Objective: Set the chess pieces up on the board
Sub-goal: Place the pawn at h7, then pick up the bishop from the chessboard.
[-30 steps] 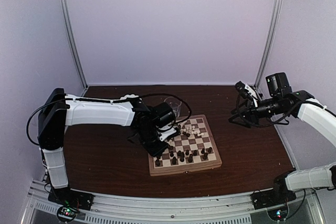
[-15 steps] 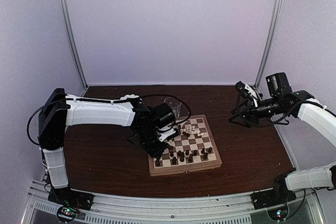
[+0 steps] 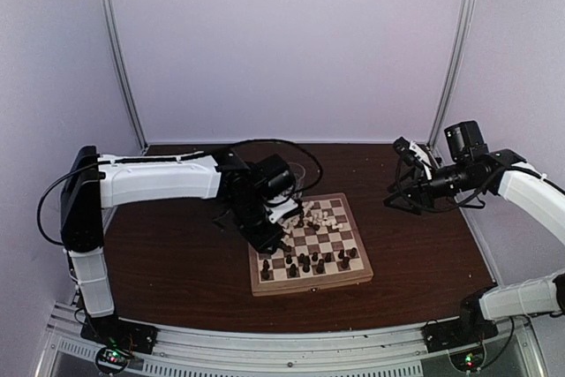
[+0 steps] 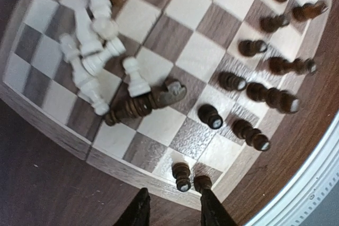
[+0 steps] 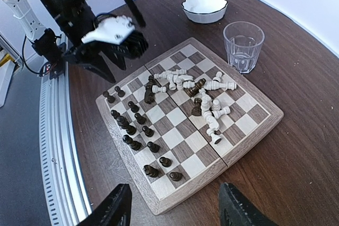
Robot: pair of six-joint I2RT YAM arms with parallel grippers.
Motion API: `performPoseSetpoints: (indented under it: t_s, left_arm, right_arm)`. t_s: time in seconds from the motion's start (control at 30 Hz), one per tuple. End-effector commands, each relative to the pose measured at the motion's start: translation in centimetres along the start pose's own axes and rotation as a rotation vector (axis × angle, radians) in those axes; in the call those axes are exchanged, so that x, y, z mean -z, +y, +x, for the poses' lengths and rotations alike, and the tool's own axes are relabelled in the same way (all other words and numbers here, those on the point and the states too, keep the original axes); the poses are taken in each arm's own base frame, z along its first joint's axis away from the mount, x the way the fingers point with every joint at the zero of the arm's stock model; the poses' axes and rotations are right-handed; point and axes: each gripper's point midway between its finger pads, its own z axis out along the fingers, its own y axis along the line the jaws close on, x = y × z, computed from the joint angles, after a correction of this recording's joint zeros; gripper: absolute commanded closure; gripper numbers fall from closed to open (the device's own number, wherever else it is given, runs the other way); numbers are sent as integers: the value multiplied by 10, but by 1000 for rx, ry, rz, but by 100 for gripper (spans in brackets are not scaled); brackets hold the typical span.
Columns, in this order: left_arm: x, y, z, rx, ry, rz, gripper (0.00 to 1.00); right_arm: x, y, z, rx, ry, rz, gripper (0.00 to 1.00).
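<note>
The board (image 3: 309, 287) lies mid-table, its pale rim (image 4: 47, 117) and near corner (image 5: 159, 202) in the wrist views. Dark chess pieces (image 3: 305, 262) stand in two rows along its near side (image 5: 132, 125) (image 4: 265, 93). White and a few dark pieces lie heaped (image 3: 320, 215) (image 5: 209, 96) (image 4: 90, 56) toward the far side. My left gripper (image 3: 263, 234) (image 4: 175, 213) hangs open over the board's left near corner. A dark pawn (image 4: 181, 175) stands free just beyond its fingertips, and a second one (image 4: 203, 182) is beside the right finger. My right gripper (image 3: 395, 196) (image 5: 175, 213) hovers open and empty, right of the board.
A clear glass (image 5: 243, 46) (image 3: 291, 178) and a white scalloped bowl (image 5: 204, 8) stand on the dark tabletop beyond the board. A metal rail (image 3: 291, 350) (image 4: 312, 183) runs along the near table edge. The left arm reaches across the board's left side.
My left gripper has opened and pulled back slightly from the board's left near corner, leaving a dark pawn standing there. The right arm has hardly moved.
</note>
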Motion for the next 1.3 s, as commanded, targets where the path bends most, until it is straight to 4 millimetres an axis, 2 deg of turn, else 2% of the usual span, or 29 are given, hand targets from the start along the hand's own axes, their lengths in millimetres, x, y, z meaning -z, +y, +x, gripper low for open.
performPoseSetpoints:
  t_s: [0.0,0.17,0.27,0.43,0.6,0.77,0.93,1.07,1.27]
  left_arm:
    - [74,17,-43,-20,-187,-14,65]
    - [116,50,-77,19,-348,-50,61]
    - [120,69,-87,51,-445,-54,60]
    - [120,90,-82,154,-583,97,61]
    - [124,106,-69,172,-658,38,59]
    - [128,98,-70,186,-668,91,58]
    - [133,100,-69,202,-672,87,57]
    - [140,101,-68,210,-691,86,57]
    - [147,105,-68,217,-708,83,57]
  right_arm:
    - [1,-11,-13,28,20,19,42]
    - [-16,-27,-21,31,105,22,44]
    - [-33,-33,-28,51,170,11,47]
    - [-73,-44,-31,84,288,-8,52]
    - [-121,-53,-36,80,384,-67,56]
    - [-174,-58,-33,19,443,-151,58]
    - [-207,-59,-25,43,519,-140,60]
    - [-220,-56,-18,34,552,-150,60]
    - [-229,-52,-5,-7,579,-180,59]
